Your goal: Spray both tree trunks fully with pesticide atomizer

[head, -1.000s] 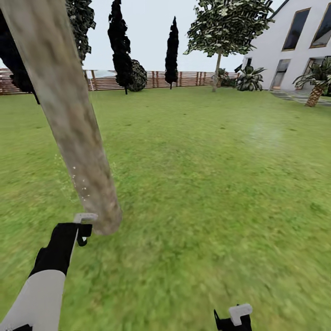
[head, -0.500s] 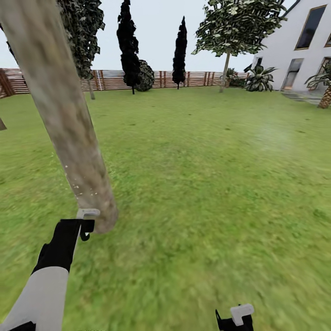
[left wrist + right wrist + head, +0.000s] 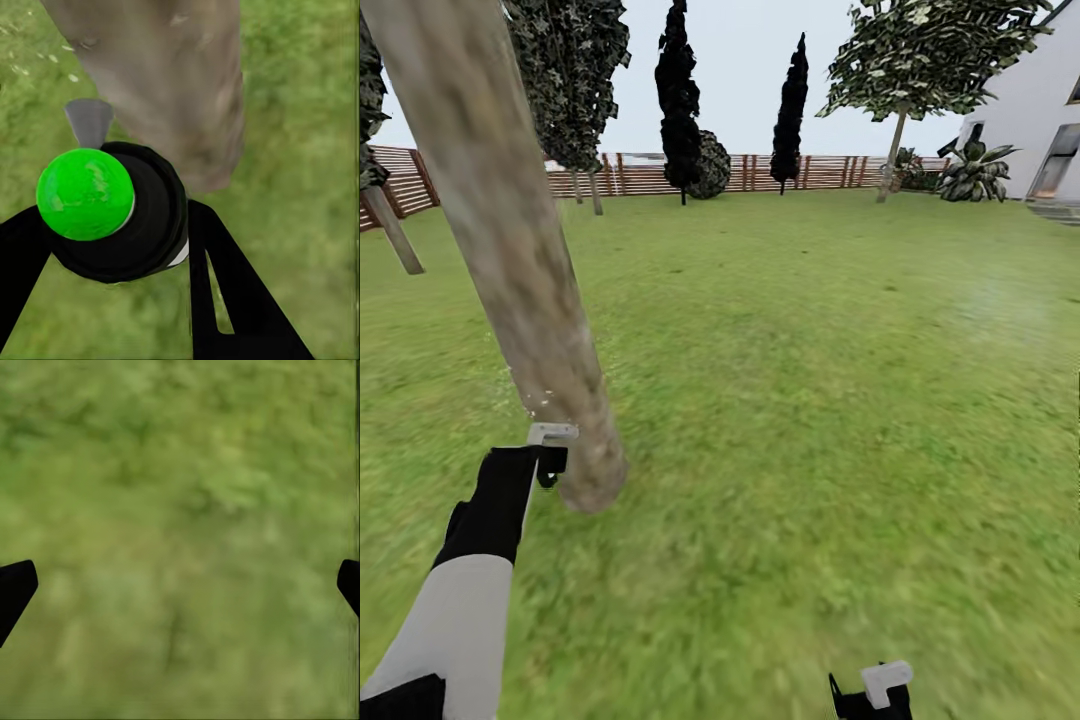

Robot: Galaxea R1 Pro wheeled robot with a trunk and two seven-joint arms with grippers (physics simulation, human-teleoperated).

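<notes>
Trunk [image 3: 510,250] at eleven o'clock: we keep our left hand [image 3: 112,247] clamped on the atomizer [image 3: 112,210], nozzle aimed trunkward; right hand [image 3: 180,585] spread wide.

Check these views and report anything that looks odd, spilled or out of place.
Nothing looks damaged or misplaced. The one thing to note: pale specks hang in the air beside the tree trunk, just above the atomizer held in the left gripper, which looks like spray. The right gripper is open over bare lawn.
</notes>
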